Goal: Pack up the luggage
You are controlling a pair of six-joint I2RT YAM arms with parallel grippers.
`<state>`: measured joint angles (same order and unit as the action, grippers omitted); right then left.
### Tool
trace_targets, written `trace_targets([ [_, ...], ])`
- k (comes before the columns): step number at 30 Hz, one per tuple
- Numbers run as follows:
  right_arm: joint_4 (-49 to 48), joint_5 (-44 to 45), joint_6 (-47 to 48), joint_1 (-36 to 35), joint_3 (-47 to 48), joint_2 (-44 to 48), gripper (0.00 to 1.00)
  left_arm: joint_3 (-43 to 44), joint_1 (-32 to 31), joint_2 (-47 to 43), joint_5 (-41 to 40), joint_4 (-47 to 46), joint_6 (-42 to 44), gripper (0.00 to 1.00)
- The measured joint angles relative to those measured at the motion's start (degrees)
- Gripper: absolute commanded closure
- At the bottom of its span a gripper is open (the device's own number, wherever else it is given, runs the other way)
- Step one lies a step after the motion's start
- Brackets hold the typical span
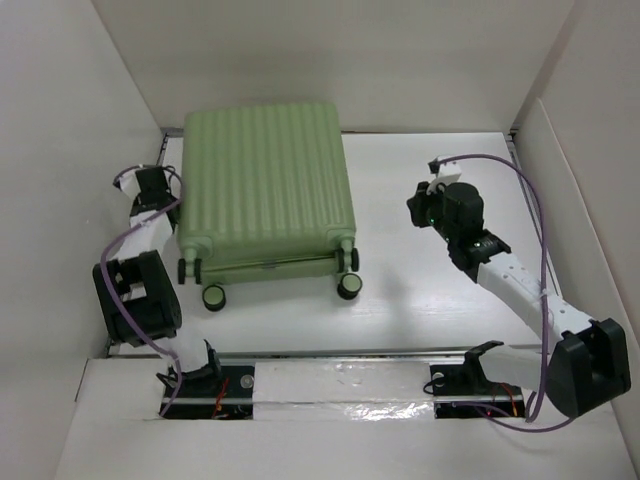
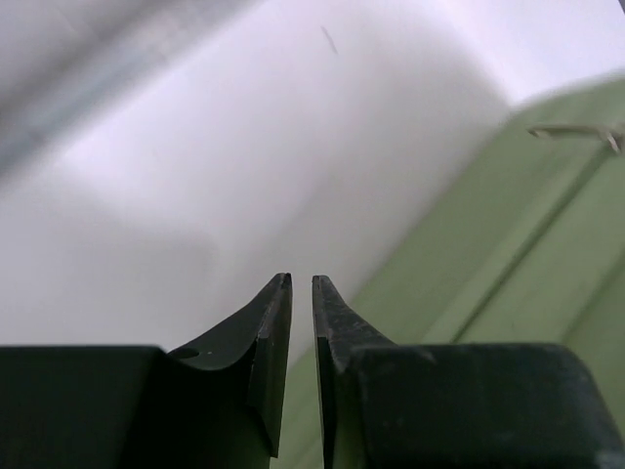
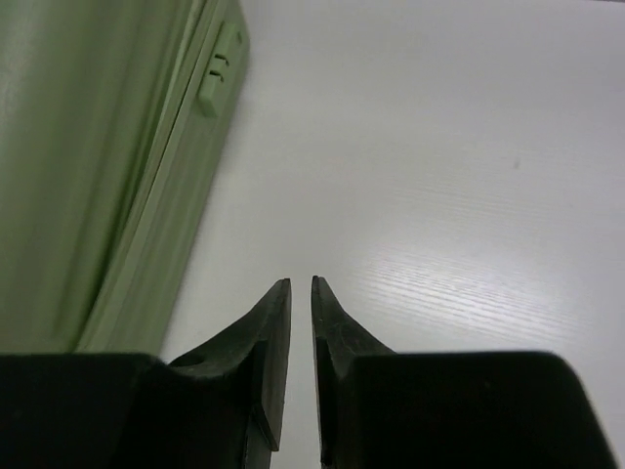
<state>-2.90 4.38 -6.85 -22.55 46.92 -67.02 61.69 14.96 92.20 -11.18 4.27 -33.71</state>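
The luggage, a light-green ribbed suitcase, lies closed and flat on the white table, its wheels facing the near edge. My left gripper is close against the case's left side. In the left wrist view the green shell fills the right, and the left gripper has its jaws almost together with only a thin slit and nothing between them. My right gripper hovers to the right of the case, apart from it. In the right wrist view the right gripper stands slightly open and empty over bare table, with the case's side on the left.
White walls enclose the table on the left, back and right. A metal zipper pull shows on the case's edge. A small green latch block sits on the case's side. The arm bases and cables run along the near edge.
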Motion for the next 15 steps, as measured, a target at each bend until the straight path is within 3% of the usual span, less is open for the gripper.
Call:
trace_targets([
  [4,0.5,0.0,-0.8,5.7,0.2,-0.4,0.61,-11.5,-7.1,-10.6,3.0,-2.1,-3.0,0.88],
  [7,1.4,-0.6,-1.8,9.8,3.0,-4.3,0.59,-18.8,-11.8,-18.6,7.9,-2.7,-5.3,0.87],
  [11,3.0,-1.3,-3.7,14.4,14.1,-16.6,0.56,-26.1,-16.0,-27.1,10.3,-4.7,-7.5,0.87],
  [15,5.6,-3.0,-4.0,15.5,28.1,-30.4,0.5,-29.7,-19.9,-32.4,7.8,-5.8,-7.7,0.88],
])
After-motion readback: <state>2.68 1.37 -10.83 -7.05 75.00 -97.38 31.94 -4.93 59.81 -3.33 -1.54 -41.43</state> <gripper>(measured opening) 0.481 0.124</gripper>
